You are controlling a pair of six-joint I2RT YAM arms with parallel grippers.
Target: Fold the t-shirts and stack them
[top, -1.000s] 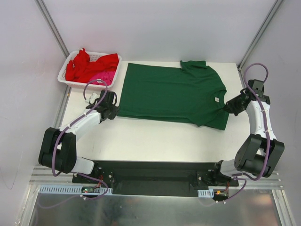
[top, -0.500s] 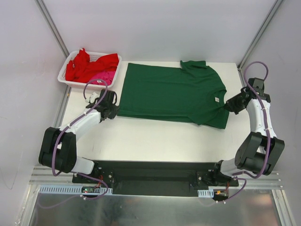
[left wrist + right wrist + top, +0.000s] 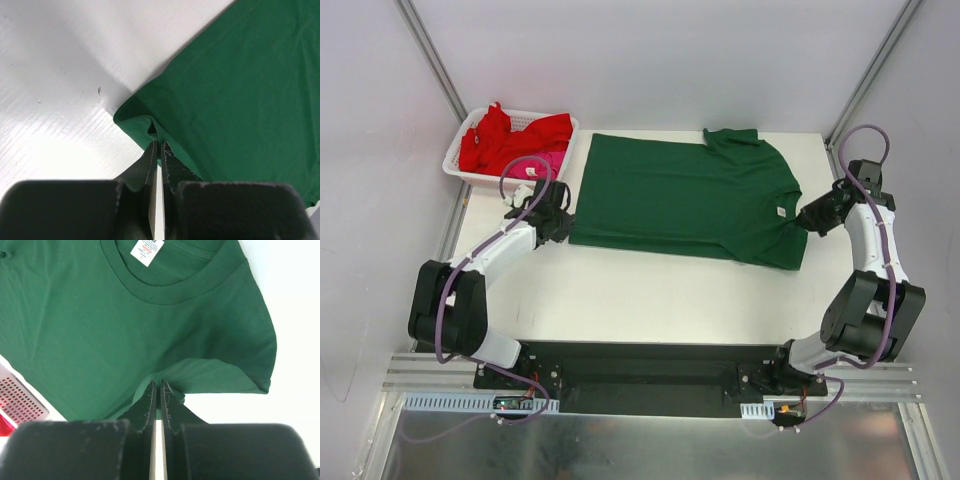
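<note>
the green t-shirt [image 3: 685, 200] lies spread flat on the white table [image 3: 650, 290], filling the middle of the overhead view, with its hem toward the left of the frame and its neck toward the right. one sleeve sticks out at the upper edge. the small white label [image 3: 147, 250] shows inside the collar, at the top of the right wrist view.

the left gripper [image 3: 159, 145] is at the lower left corner of the shirt in the overhead view. its fingers are pressed together with a little fold of the hem corner pinched between the tips. the cloth there is bunched up, while the rest of the edge runs flat toward the upper right of the left wrist view.

the right gripper [image 3: 157, 385] is at the right edge of the shirt in the overhead view, by the lower sleeve. its fingers are also pressed together, nipping a ridge of green cloth beside the sleeve, and the sleeve opening lies to the right of the tips in the wrist view.

the white basket [image 3: 455, 165] sits in the upper left of the overhead view, just beside the shirt's hem. a red t-shirt [image 3: 495, 140] is heaped in it and drapes over the rim, and a pink t-shirt [image 3: 542, 163] shows beneath it at the basket's lower right
</note>
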